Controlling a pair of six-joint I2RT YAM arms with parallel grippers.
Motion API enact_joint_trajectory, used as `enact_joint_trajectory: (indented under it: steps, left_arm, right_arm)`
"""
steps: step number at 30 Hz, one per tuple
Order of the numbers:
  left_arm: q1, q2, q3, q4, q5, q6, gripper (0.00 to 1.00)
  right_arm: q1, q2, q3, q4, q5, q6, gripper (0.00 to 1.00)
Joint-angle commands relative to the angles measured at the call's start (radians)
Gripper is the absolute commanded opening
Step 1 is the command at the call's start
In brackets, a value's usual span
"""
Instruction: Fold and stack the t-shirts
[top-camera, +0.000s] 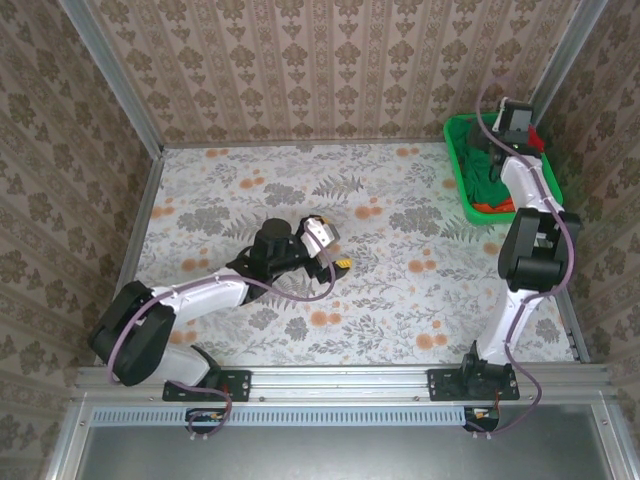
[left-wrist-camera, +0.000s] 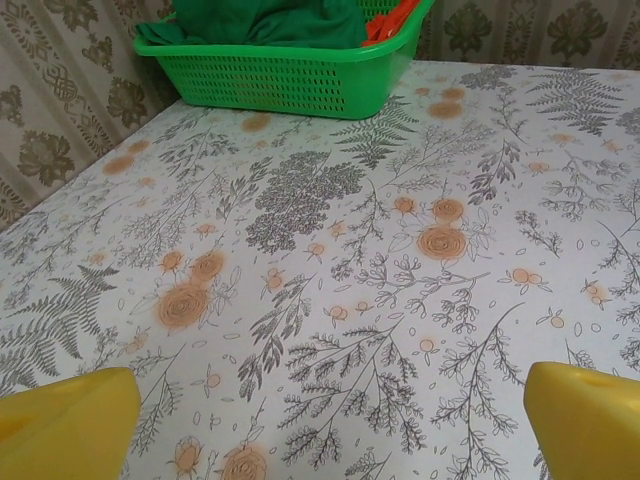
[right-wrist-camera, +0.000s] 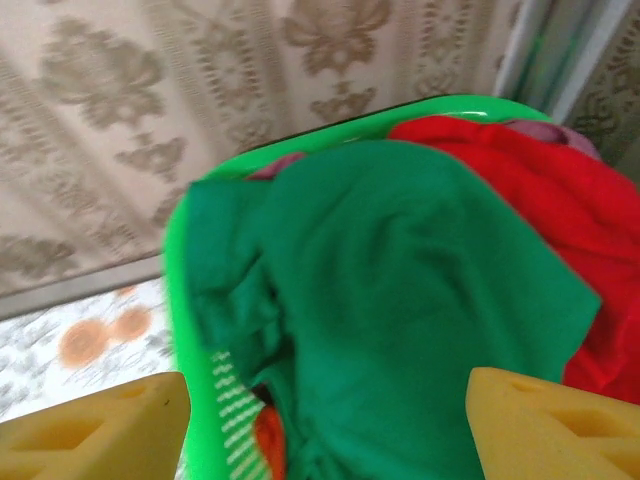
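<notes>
there, right gripper (right-wrist-camera: 325, 422) spread, over green t-shirt (right-wrist-camera: 400, 280)

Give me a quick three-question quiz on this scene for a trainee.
1. True or false: the green shirt lies in the basket.
2. Which tool is over the basket: A left, B right?
3. What is between the left tool's fingers?
Key: 1 true; 2 B, the right tool; 3 nothing, just bare table below.
</notes>
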Motion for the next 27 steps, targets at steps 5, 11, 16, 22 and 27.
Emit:
enact_joint_trajectory:
  steps: [5,11,16,22,27]
  left_arm:
    - [-0.019,0.031,0.036,0.094,0.034,-0.056,1.0]
    - [-0.028,0.032,0.039,0.09,0.028,-0.055,1.0]
    - [-0.028,0.029,0.036,0.09,0.029,-0.049,1.0]
    - [-0.029,0.023,0.028,0.125,0.028,-0.063,1.0]
    - [-0.027,0.019,0.021,0.149,0.032,-0.078,1.0]
  right_arm:
    - [-0.019,0.176,0.227,-0.169,-0.026,0.066,0.54]
    - [-0.014,0.123,0.224,-0.168,-0.057,0.09,0.0]
    - [0.011,-0.019,0.127,-0.121,-0.089,0.076,0.0]
    - [0.061,-0.229,-0.03,-0.014,-0.029,0.048,0.0]
    - [0.08,-0.353,-0.083,0.031,-0.026,0.06,0.0]
